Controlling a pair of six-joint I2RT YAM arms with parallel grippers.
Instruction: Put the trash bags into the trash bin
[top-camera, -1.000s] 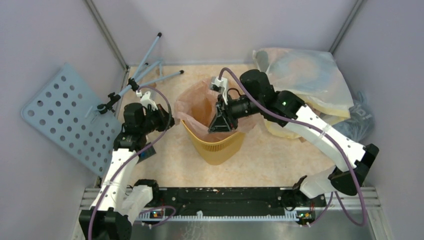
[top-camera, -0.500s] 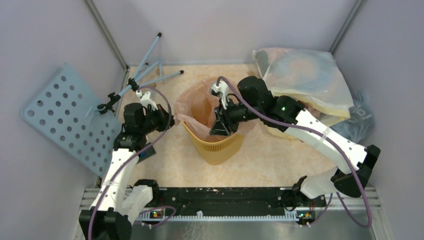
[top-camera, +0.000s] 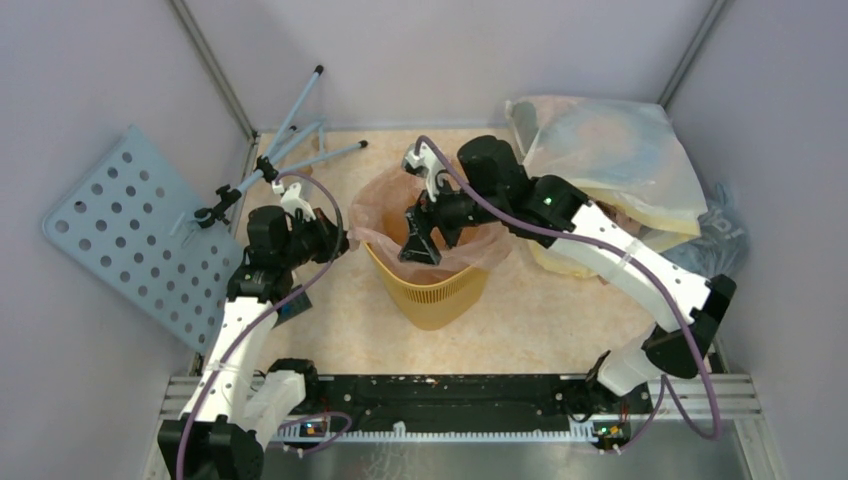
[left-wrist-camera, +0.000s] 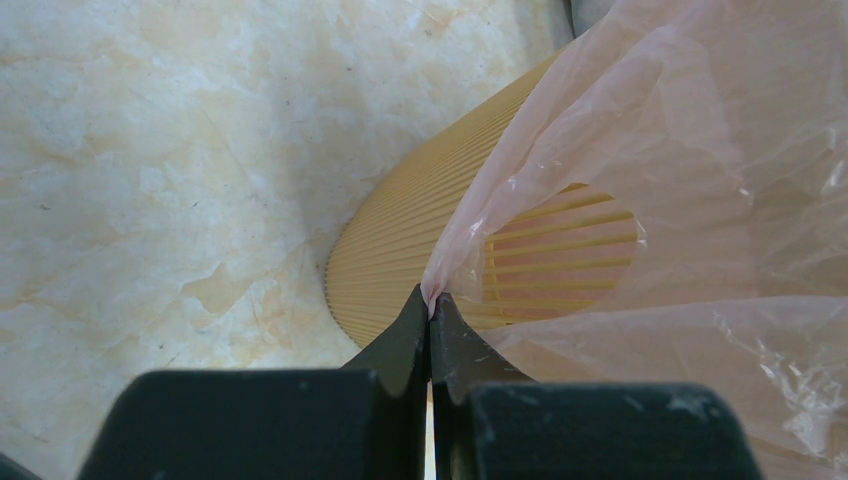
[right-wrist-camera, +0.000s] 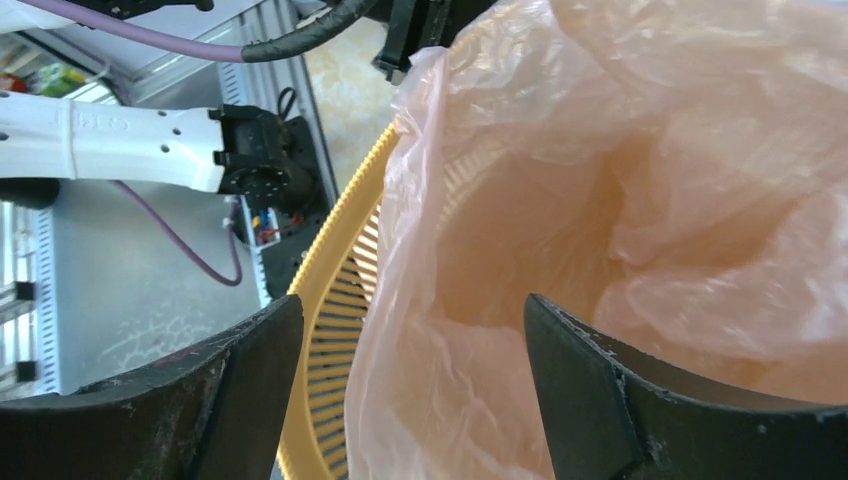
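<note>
The yellow-orange trash bin (top-camera: 432, 295) stands mid-table with the pale pink trash bag (top-camera: 390, 215) lining its mouth. My left gripper (top-camera: 343, 241) is at the bin's left side, shut on a pinch of the bag's edge. The left wrist view shows the film (left-wrist-camera: 650, 150) caught at the gripper's (left-wrist-camera: 431, 300) tips, with the ribbed bin wall (left-wrist-camera: 400, 240) behind. My right gripper (top-camera: 415, 245) hangs open over the bin's mouth. In the right wrist view the gripper (right-wrist-camera: 412, 310) straddles the bag's near wall (right-wrist-camera: 650, 200) beside the bin rim (right-wrist-camera: 340, 290), holding nothing.
A large whitish-yellow sack (top-camera: 610, 150) lies at the back right, with a grey-blue bag (top-camera: 715, 245) beside it against the right wall. A perforated blue panel (top-camera: 130, 235) leans on the left wall. Blue-grey rods (top-camera: 300, 140) lie at the back left.
My right gripper has opened wide and barely moved, staying over the bin's mouth. The left gripper has kept its pinch on the bag and not moved.
</note>
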